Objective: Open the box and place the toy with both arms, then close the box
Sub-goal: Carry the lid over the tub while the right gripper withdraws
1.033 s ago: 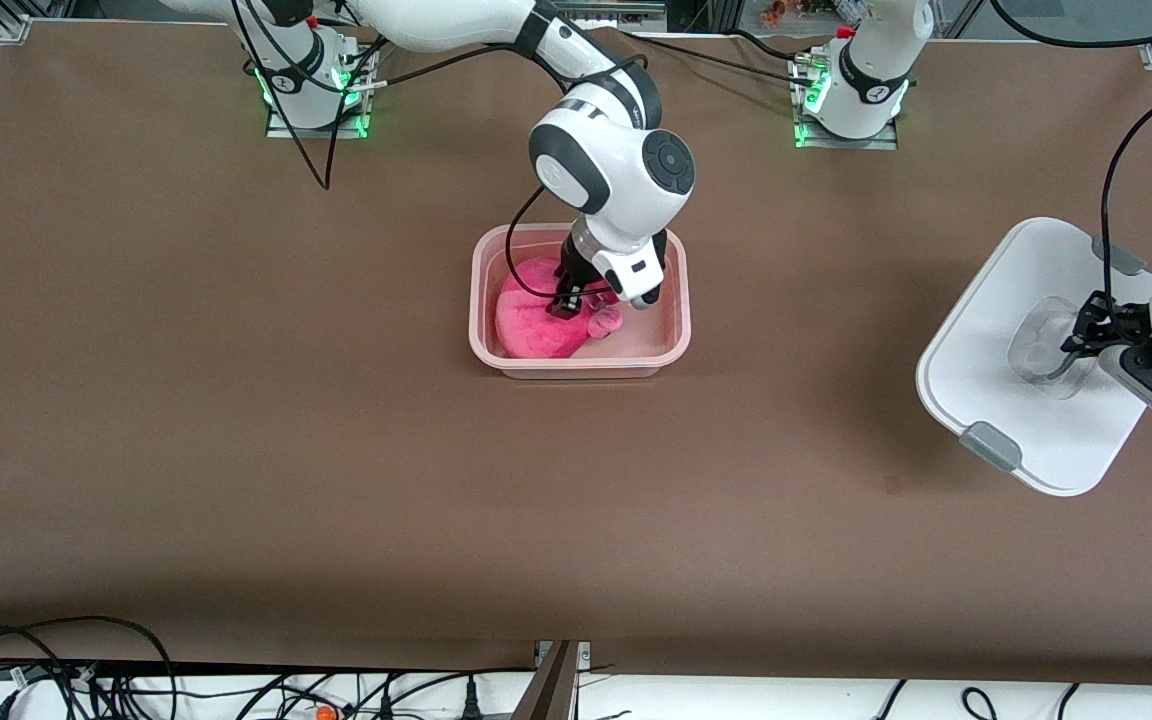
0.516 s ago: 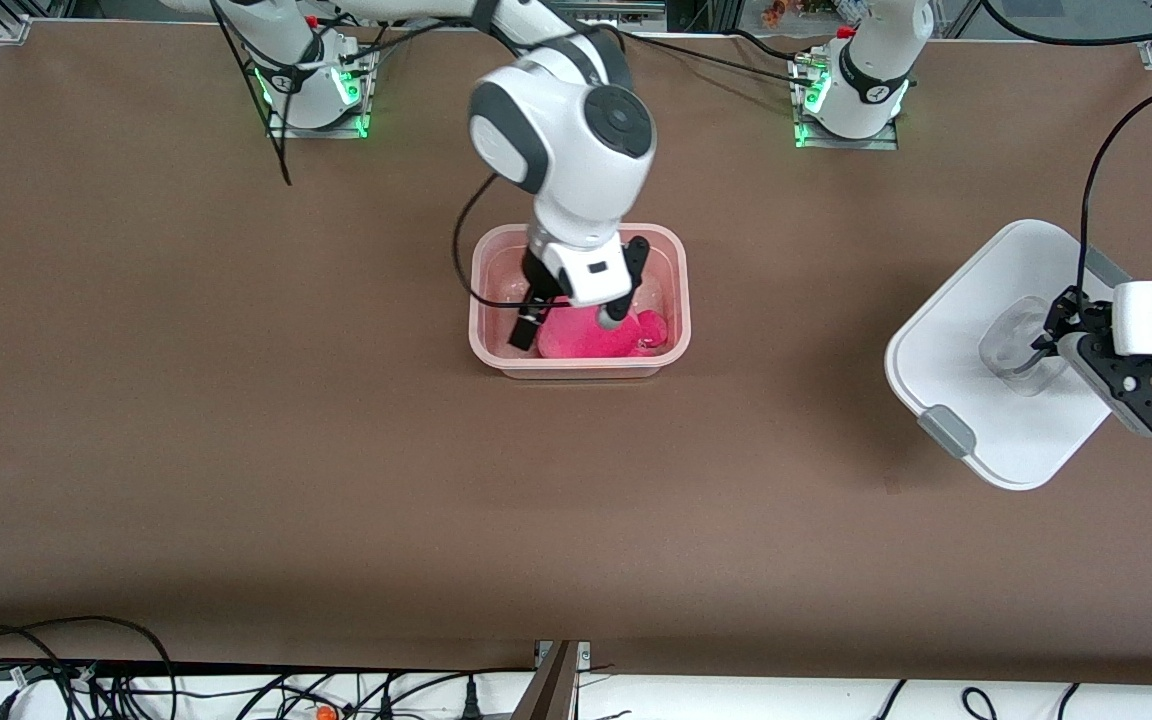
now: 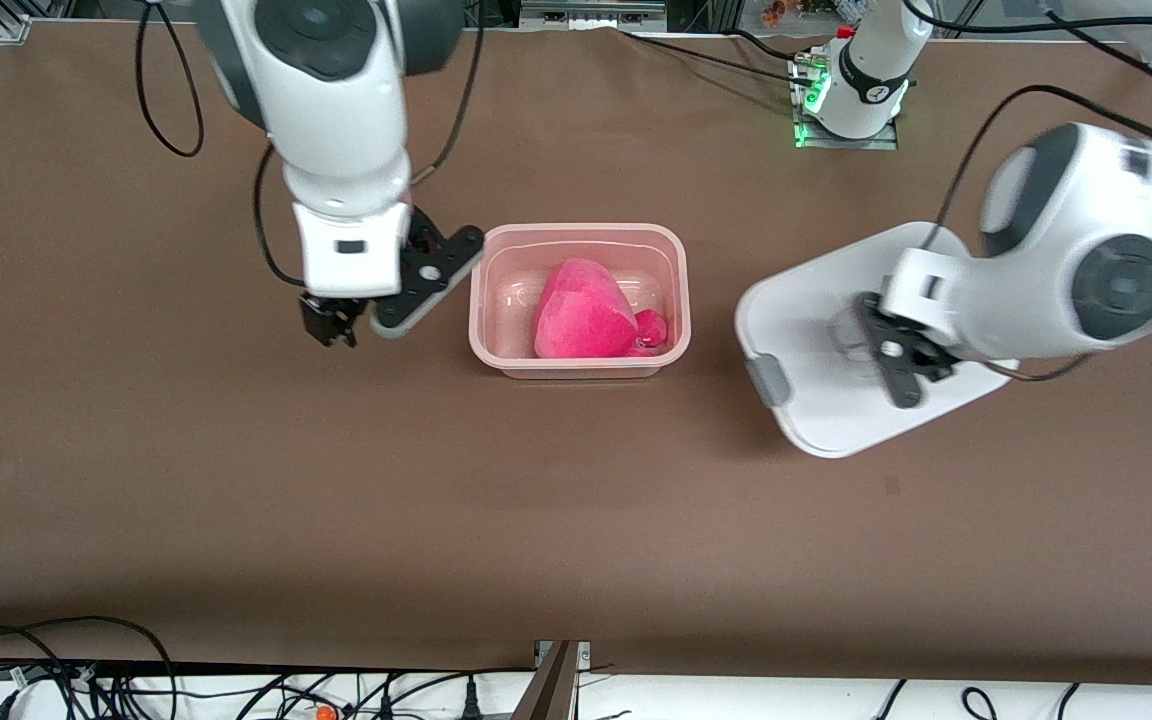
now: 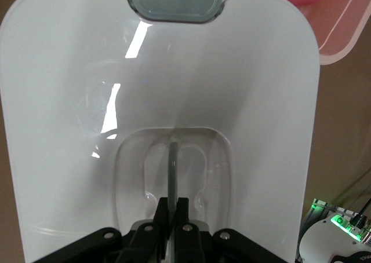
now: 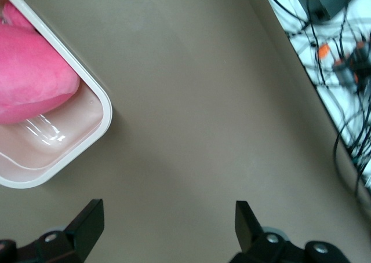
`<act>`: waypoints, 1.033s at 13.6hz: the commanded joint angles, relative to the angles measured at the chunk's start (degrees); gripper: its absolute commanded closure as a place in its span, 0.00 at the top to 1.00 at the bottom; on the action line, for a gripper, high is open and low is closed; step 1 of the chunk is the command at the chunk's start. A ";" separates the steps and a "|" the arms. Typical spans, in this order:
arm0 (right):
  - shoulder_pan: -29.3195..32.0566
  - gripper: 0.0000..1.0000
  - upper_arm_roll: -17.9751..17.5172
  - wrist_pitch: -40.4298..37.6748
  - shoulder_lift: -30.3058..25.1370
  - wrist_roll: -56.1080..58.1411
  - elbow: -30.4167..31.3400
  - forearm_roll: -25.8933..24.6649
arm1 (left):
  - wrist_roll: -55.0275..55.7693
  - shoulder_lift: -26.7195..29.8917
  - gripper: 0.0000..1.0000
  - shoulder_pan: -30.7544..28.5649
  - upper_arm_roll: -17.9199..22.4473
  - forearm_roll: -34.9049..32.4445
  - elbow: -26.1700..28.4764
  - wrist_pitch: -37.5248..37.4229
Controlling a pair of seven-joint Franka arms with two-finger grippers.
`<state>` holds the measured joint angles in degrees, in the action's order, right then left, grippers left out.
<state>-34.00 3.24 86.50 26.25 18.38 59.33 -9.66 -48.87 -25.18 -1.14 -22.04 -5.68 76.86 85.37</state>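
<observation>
Down in the box, mid-table, the toy is already lodged, its snout end tucked against the wall toward the left arm's end, so the placing step looks done. The right gripper is seen up over bare table just beside the box, toward the right arm's end, jaws spread wide and empty; from its wrist view only a corner of the box and the toy are caught, which suits an arm being cleared out of the way. The lid is carried aloft by the left gripper, pinched tight on the thin rib of the clear handle, a grip that keeps the lid level. It is held over the table beside the box, toward the left arm's end, one grey clip leading. Closing remains: the lid must be centred over the rim before being lowered.
</observation>
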 commanded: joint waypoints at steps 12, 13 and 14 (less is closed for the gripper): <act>17.87 1.00 0.30 2.62 -26.78 -28.67 31.55 9.83 | 6.25 -9.00 0.00 30.04 1.48 -0.99 -2.93 13.33; 21.40 1.00 -0.50 3.15 -26.08 -28.49 31.37 9.83 | 6.86 -9.79 0.00 31.36 1.47 -1.87 -3.29 13.41; 24.48 1.00 -0.68 3.76 -25.46 -26.58 31.28 9.92 | 8.60 -10.41 0.00 32.94 1.74 -2.23 -3.29 14.46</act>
<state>-16.19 4.91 88.68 0.55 -8.50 89.76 -1.24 -42.45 -33.19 28.82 -21.44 -6.35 76.61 99.32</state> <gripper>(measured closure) 0.000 0.925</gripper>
